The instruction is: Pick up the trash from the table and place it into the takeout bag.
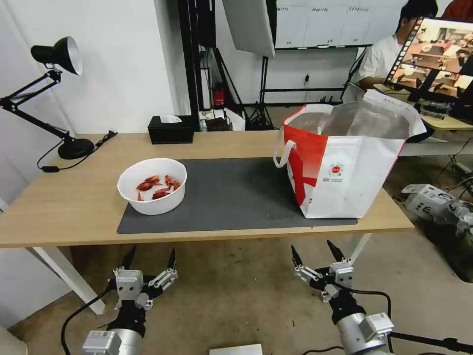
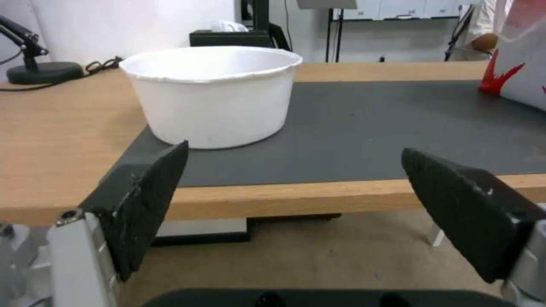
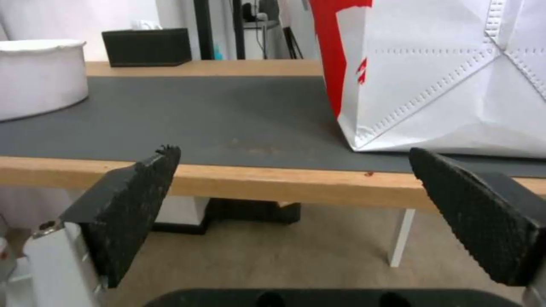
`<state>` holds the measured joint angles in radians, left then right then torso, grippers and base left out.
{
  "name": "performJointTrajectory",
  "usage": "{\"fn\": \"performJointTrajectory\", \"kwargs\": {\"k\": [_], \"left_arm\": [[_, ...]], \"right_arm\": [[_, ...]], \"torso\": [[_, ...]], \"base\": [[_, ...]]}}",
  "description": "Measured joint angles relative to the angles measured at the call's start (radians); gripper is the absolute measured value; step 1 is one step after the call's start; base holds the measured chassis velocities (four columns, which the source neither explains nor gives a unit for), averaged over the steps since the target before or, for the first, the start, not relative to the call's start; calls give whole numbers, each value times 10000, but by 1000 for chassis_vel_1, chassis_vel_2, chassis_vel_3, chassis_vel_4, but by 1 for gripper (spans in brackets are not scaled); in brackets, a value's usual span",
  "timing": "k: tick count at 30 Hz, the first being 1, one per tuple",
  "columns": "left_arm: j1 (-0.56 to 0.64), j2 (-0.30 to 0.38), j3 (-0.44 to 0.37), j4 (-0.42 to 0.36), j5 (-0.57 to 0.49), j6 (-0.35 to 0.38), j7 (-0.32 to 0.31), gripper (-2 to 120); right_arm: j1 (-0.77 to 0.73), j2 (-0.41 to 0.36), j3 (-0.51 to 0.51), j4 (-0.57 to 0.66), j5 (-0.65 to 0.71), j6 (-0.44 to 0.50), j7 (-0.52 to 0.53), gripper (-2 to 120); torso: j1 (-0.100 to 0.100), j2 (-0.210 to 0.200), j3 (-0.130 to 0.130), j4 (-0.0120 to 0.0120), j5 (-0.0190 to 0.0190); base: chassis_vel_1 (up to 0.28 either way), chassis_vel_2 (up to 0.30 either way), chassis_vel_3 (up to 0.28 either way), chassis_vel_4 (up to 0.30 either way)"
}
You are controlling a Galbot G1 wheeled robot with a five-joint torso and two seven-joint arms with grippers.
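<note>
A white round bowl (image 1: 152, 186) holding red crayfish shells (image 1: 157, 186) sits on the left end of the dark grey mat (image 1: 231, 192) on the light-wood table (image 1: 64, 207). The bowl (image 2: 211, 96) is in the upper part of the left wrist view and shows as a white side (image 3: 37, 76) in the right wrist view. The red-and-white takeout bag (image 1: 345, 162) stands open at the mat's right end, foil lining visible, and its side (image 3: 443, 81) looms in the right wrist view. Off the table's front edge, my left gripper (image 1: 150, 259) hangs open before the bowl. My right gripper (image 1: 315, 252) is open in front of the bag.
A black tissue box (image 1: 170, 129) stands at the table's back edge. A black desk lamp (image 1: 54, 93) with its cord occupies the back left corner. Bare mat lies between bowl and bag. A person sits at a monitor (image 1: 433, 54) behind the bag.
</note>
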<state>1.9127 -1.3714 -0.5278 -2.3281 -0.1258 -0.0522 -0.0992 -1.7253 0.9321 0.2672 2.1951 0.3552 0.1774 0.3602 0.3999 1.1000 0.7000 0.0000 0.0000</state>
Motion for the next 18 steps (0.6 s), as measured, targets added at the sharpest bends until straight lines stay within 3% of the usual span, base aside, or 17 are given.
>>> {"fn": "performJointTrajectory", "kwargs": {"k": [18], "left_arm": [[87,-22,45,-35,63,-23,16,100]], "right_arm": [[-95,47,12,-30,-16,-11,-3,100]], "torso": [[0,0,0,0,0]], "base": [[0,0,0,0]]}}
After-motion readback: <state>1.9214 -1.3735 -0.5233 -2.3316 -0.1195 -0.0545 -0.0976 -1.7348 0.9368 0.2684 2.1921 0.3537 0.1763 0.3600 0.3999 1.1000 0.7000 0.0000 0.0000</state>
